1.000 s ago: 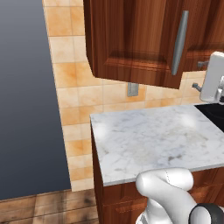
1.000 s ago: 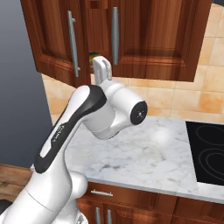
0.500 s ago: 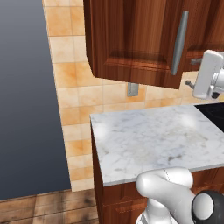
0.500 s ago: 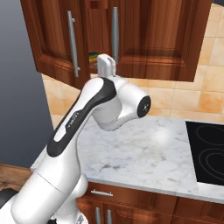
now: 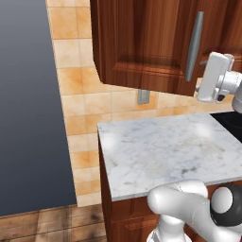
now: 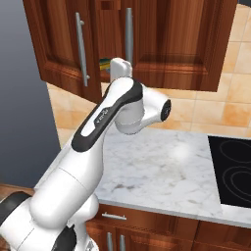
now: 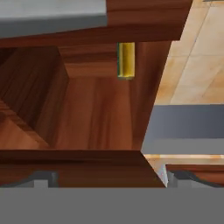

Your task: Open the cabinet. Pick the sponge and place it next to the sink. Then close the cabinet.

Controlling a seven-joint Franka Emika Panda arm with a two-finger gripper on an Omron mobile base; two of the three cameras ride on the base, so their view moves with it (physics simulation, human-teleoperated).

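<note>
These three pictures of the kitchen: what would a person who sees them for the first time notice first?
First, the big white robot arm, rising from the lower left of the right base view up to the dark reddish-brown wooden wall cabinet. The cabinet's left door, with its long grey metal bar handle, stands ajar, and the small yellow sponge with a dark green top sits inside. Below lies a white marble counter.

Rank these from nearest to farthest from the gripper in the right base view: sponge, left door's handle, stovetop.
1. Sponge, in the cabinet gap just left of the gripper.
2. Left door's handle, farther left.
3. Stovetop, far lower right on the counter.
</note>
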